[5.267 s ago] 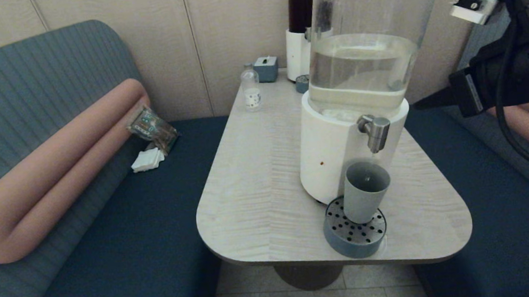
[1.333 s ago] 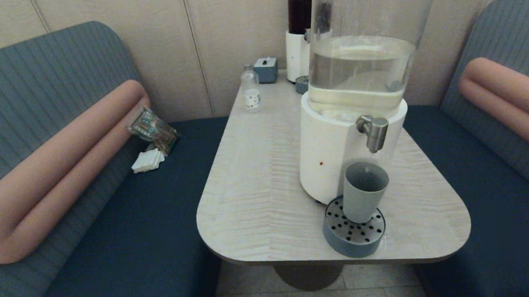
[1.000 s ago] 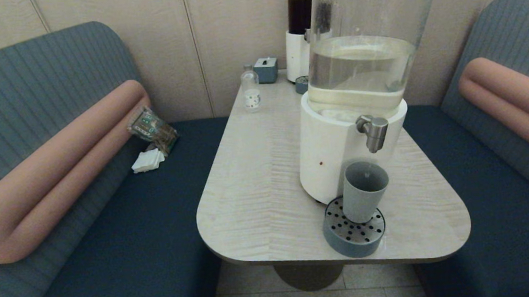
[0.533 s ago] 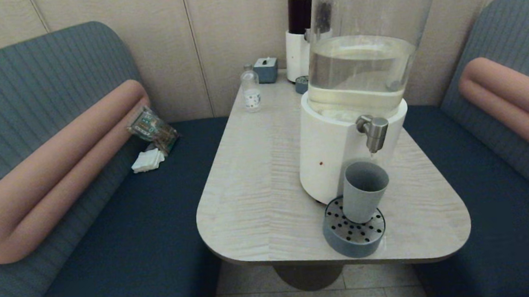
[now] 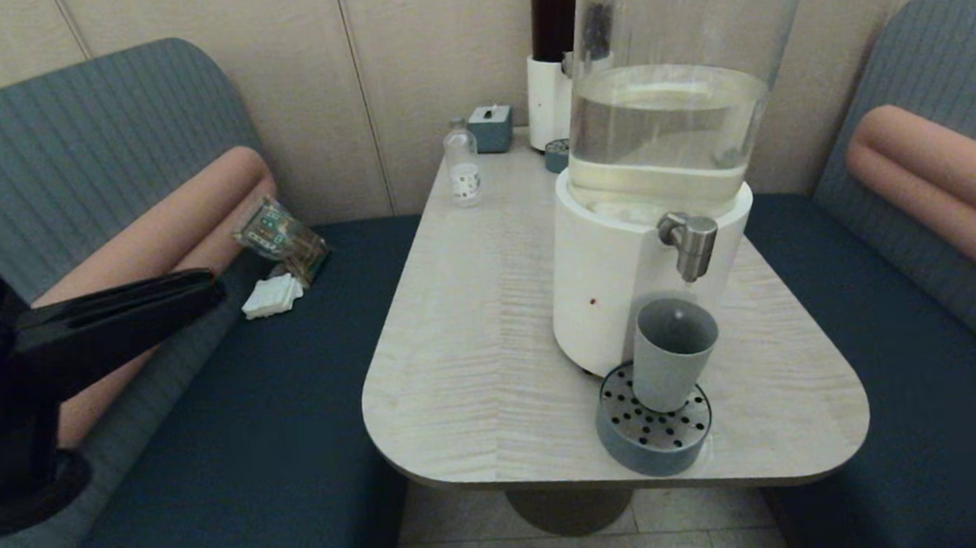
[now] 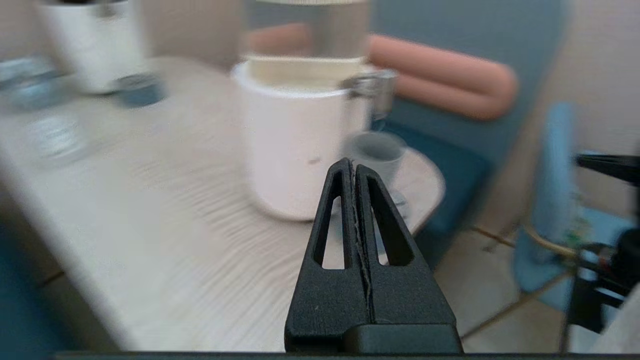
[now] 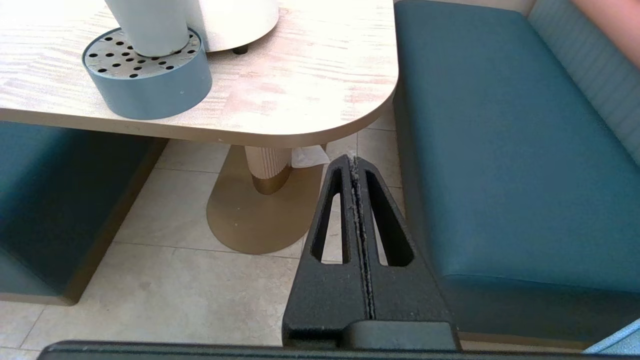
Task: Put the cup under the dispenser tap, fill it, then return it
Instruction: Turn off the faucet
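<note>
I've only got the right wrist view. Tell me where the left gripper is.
Observer: The left gripper hangs over the left bench, apart from the table, pointing toward it.
Operator: Give me its fingers.
Observer: Shut, pressed together in the left wrist view.
Operator: Confirm what's above the cup.
Observer: The cup stands upright on the tray, directly under the dispenser tap.

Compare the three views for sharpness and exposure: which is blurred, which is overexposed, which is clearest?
Left wrist view: background smeared, though the shut left gripper stays crisp. Right wrist view: sharp, but the table glares white. Head view: clearest, evenly lit, showing the cup under the dispenser tap.
</note>
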